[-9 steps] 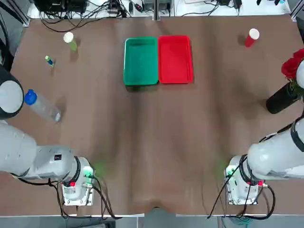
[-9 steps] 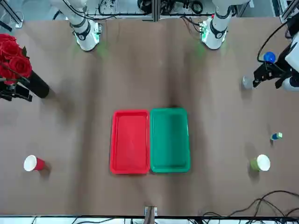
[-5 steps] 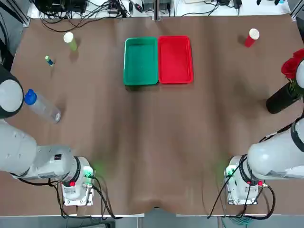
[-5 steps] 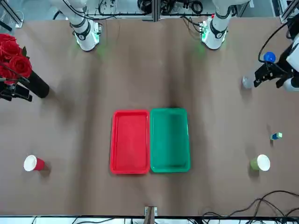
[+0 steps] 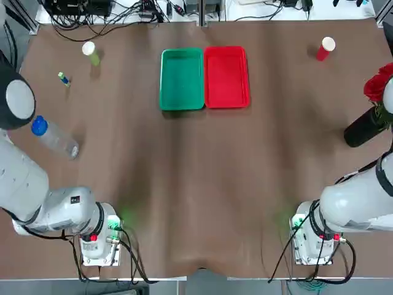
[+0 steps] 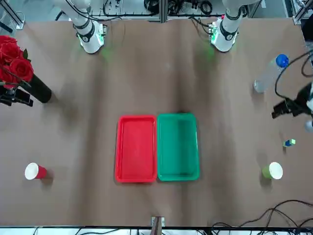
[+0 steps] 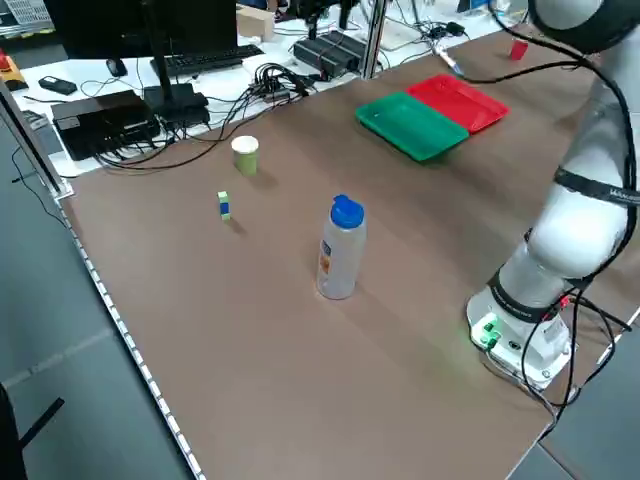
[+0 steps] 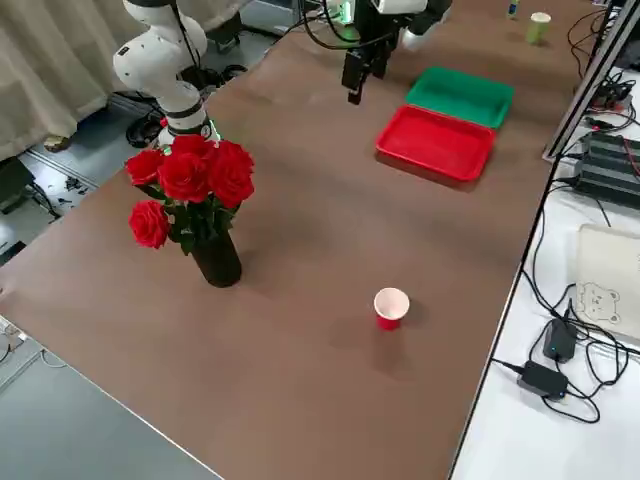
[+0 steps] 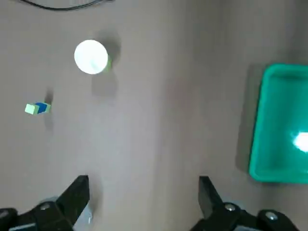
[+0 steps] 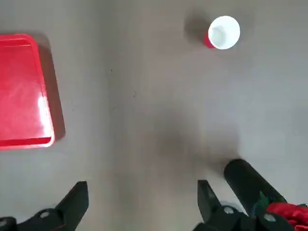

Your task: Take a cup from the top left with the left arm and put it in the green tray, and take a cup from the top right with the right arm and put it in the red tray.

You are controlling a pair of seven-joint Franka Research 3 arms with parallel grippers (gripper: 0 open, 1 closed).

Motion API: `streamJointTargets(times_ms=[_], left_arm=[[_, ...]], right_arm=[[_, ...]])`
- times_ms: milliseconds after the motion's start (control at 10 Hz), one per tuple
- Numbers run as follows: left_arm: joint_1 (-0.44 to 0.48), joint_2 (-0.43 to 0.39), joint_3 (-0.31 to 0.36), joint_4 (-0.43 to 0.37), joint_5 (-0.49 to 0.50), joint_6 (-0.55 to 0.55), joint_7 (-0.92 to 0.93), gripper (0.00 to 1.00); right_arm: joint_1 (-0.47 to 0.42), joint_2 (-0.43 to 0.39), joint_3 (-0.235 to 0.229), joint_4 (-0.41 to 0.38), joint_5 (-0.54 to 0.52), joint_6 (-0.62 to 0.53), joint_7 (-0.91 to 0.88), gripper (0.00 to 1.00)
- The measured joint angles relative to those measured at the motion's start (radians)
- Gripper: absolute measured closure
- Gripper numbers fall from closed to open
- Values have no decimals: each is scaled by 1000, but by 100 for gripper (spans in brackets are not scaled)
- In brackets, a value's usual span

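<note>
Cups, green (image 5: 91,52) upper left and red (image 5: 325,48) upper right, look light and crushable; both open claws, left (image 9: 139,202) and right (image 10: 139,202), should pinch mid-wall gently.

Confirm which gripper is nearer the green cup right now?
Left. The left gripper hangs over the table's left edge, between the bottle and the green cup, fingers open. The right gripper is across the table by the vase.

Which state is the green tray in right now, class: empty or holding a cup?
Empty. The green tray shows only bare floor, and the green cup stands far off on the table.
</note>
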Motion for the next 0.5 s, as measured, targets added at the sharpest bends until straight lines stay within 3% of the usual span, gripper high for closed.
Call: streamJointTargets(times_ms=[300, 500], left_arm=[[0, 126, -3, -5, 107, 158, -1, 0], [7, 212, 0, -6, 132, 267, 0, 0]], right_arm=[[-83, 46, -21, -15, 33, 86, -49, 0], [-121, 152, -22, -31, 64, 200, -66, 0]])
